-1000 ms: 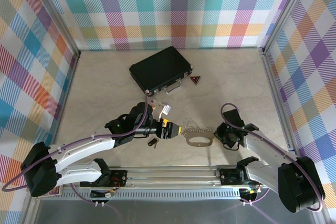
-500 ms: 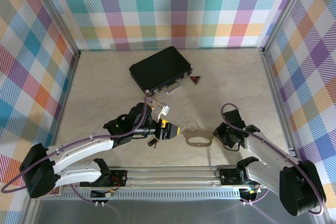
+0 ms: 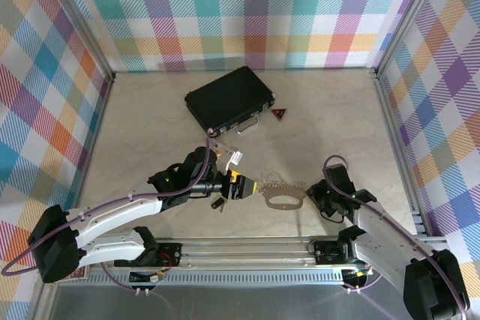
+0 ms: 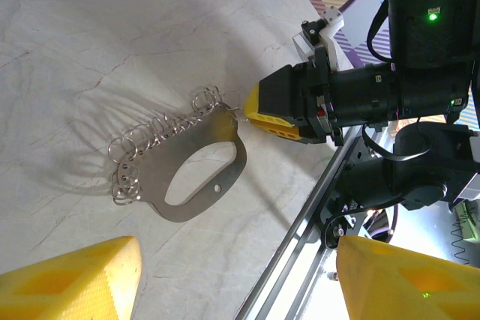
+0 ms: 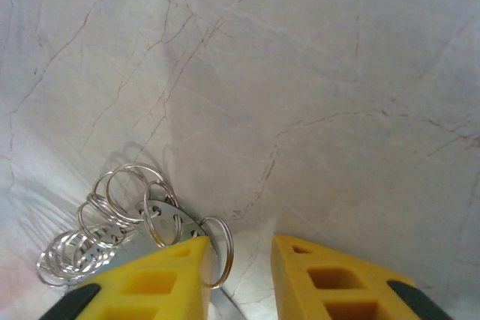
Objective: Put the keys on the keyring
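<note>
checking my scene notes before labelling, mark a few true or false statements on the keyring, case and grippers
1. The keyring lies between the left gripper and the right gripper. True.
2. The left gripper is clamped on the keyring. False: its fingers stand wide apart, holding nothing.
3. The black case is open. False: it lies shut.
4. The red triangle sits on the table beside the case. True.

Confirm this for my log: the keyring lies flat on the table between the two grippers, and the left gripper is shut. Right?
No. The left gripper is open, not shut: the left wrist view shows its yellow fingers far apart. The keyring does lie flat on the table between it and the right gripper.
</note>
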Controlling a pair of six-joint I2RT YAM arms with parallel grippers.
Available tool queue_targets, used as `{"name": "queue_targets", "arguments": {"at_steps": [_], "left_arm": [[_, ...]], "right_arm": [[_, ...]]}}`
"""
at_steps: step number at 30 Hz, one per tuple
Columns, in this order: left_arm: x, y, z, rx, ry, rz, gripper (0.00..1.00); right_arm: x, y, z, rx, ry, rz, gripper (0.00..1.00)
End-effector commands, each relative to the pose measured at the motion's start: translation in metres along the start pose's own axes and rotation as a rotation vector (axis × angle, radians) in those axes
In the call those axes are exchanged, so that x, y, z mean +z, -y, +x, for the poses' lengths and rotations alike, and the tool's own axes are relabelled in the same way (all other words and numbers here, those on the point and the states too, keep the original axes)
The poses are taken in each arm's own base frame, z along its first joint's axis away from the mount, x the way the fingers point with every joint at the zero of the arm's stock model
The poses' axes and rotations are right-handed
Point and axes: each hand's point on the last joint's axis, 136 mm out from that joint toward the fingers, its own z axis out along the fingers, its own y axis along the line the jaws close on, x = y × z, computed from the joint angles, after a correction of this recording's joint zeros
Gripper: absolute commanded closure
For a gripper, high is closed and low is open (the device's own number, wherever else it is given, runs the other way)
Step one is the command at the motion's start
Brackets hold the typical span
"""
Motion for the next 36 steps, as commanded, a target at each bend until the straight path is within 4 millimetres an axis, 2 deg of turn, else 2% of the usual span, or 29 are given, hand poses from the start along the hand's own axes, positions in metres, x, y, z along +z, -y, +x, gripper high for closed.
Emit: {"name": "queue_targets", "arguments": {"at_steps": [1,5,15,23,36], "left_arm": [[-0.0055,0.0023,-0.0084,0.012,0.030,0.005,0.31],[-0.0063,0.0011,-0.0080,0.010,0.031,0.000,0.31],[-0.0064,0.0008,-0.0078,0.012,0.034,-0.001,0.30],[-0.0052,0.0004,-0.0083,0.011,0.034,-0.001,0.30],[-0.0043,-0.0006,-0.0082,0.012,0.030,-0.006,0.30]], "right_arm": [[0.0059,0.0099,0.0092,0.065,-0.042,0.011,0.68],[0.0054,0.0075,0.0084,0.080,-0.038,0.000,0.67],[0.0092,0.0124,0.0088,0.119,-0.032,-0.003,0.76],[0.0104,0.0074,0.0079,0.127,-0.034,-0.017,0.70],[0.0118,0.0071,0.0073,0.141,-0.033,-0.016,0.80]]}}
